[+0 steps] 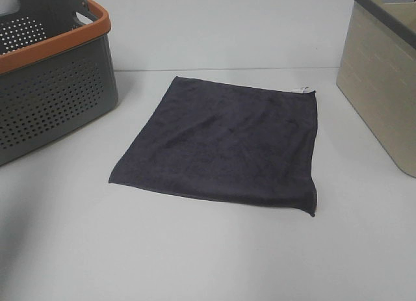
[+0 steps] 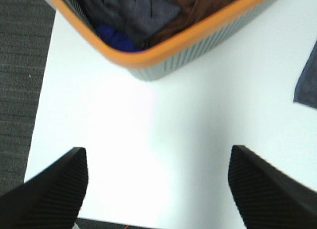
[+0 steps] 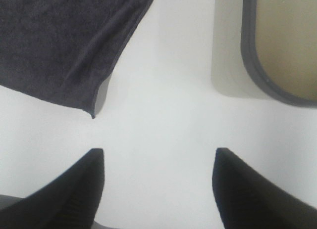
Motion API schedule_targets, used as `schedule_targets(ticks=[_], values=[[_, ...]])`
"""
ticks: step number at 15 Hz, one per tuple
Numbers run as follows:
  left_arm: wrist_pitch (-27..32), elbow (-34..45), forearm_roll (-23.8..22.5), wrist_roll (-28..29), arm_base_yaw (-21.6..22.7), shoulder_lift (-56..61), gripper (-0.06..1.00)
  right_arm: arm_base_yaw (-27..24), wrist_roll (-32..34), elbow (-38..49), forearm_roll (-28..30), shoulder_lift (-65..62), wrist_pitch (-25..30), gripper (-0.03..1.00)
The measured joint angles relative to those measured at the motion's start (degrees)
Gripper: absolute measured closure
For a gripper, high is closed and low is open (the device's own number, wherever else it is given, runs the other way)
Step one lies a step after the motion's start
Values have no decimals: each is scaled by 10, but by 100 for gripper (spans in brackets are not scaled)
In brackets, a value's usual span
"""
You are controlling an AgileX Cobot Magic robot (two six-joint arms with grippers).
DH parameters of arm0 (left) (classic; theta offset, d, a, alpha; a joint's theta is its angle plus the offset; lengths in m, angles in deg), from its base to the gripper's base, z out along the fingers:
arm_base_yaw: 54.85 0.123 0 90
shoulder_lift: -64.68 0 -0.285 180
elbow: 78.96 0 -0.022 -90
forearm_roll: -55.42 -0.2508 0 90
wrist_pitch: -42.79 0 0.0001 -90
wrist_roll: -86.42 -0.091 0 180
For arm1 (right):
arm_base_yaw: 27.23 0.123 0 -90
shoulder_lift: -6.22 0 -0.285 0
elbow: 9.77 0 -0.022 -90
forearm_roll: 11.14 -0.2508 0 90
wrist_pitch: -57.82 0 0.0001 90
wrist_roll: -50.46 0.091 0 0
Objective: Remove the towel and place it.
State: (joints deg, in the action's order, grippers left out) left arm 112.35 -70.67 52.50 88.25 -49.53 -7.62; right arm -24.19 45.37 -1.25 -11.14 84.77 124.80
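The towel [image 1: 227,145], a dark charcoal-purple square cloth, lies spread flat on the middle of the white table, with a small white tag [image 1: 302,89] at its far right corner. One corner of it shows in the left wrist view [image 2: 307,85] and a large part in the right wrist view [image 3: 64,41]. My left gripper [image 2: 156,182] is open and empty over bare table beside the grey basket. My right gripper [image 3: 158,182] is open and empty over bare table between the towel's corner and the beige bin. Neither gripper shows in the exterior high view.
A grey perforated basket with an orange rim [image 1: 55,73] stands at the far left; it holds several cloths [image 2: 143,14]. A beige bin with a dark rim [image 1: 383,80] stands at the far right [image 3: 282,46]. The table's left edge borders dark floor [image 2: 22,66].
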Motion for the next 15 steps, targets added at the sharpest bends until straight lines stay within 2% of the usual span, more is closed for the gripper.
schedule_targets(ticks=[3,5,7,8,10,15], values=[[2,135,0,-5,0,119,21,0,0,112,0,-77,-15,34],[2,193,0,-18,0,195,22,0,0,175,0,-128,-15,34],[3,223,0,-26,0,263,22,0,0,221,0,-176,-17,34],[3,254,0,-28,0,340,22,0,0,268,-15,-242,-21,34],[3,283,0,-28,0,413,22,0,0,309,-29,-327,-22,34],[-18,325,0,-38,0,544,22,0,0,364,-29,-483,-23,34]])
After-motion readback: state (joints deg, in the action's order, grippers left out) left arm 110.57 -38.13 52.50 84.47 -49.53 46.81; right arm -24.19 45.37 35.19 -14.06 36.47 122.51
